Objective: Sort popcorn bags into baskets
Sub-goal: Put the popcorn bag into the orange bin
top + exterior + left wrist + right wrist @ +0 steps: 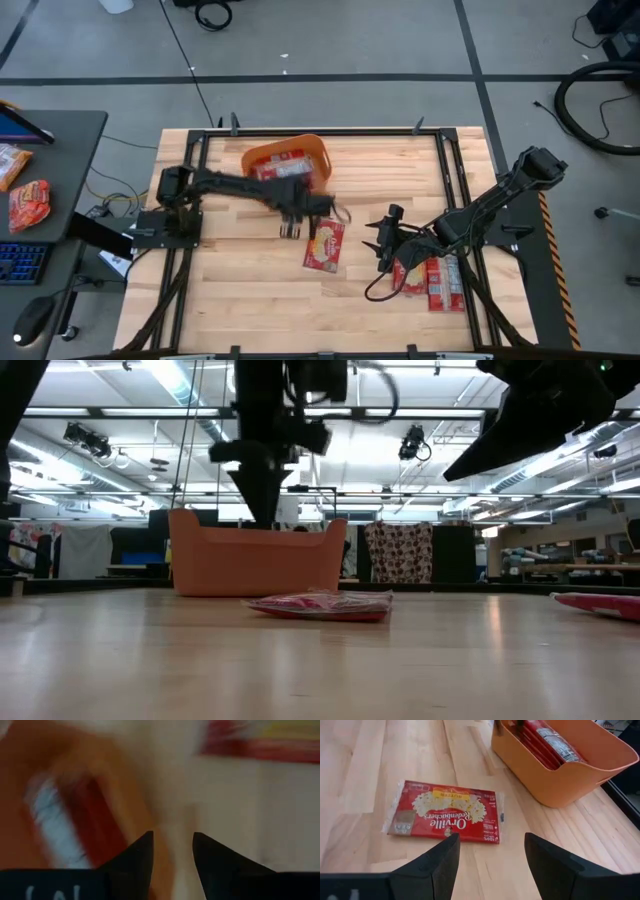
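Observation:
An orange basket (285, 157) stands at the table's far middle with red popcorn packets (547, 740) stacked inside it. One red packet (325, 245) lies flat on the table in front of it, label up (445, 812). More packets (440, 282) lie flat at the near right, partly under the right arm. My left gripper (292, 230) hangs just near of the basket, left of the flat packet, open and empty (172, 840). My right gripper (378, 240) is right of that packet, pointing toward it, open and empty (492, 842).
A black cable (378, 290) loops from the right gripper. A black metal frame (455, 180) borders the tabletop. Bare wood lies at the near left. A side desk (50, 180) to the left holds snack bags and a keyboard.

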You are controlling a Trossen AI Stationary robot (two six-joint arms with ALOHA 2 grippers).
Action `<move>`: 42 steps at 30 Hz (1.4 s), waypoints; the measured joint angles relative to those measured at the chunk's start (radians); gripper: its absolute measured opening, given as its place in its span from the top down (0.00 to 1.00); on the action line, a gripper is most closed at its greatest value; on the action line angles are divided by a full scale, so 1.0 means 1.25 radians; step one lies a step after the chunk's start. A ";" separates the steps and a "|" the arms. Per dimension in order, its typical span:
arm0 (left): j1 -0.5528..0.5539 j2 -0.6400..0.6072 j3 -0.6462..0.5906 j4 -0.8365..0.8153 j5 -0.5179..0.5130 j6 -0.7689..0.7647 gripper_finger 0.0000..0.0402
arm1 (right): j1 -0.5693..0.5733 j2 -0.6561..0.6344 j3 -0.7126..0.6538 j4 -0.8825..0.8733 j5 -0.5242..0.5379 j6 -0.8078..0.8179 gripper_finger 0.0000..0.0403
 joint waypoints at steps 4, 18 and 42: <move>-0.086 0.011 0.000 0.055 0.012 0.012 0.65 | -0.003 0.060 0.000 0.027 -0.041 -0.078 0.43; -0.180 0.024 -0.116 0.260 0.015 -0.117 0.65 | -0.008 0.378 0.104 0.185 -0.098 -0.416 0.46; -0.187 0.021 -0.331 0.541 -0.034 -0.162 0.65 | -0.110 0.448 0.129 0.277 -0.138 -0.744 0.60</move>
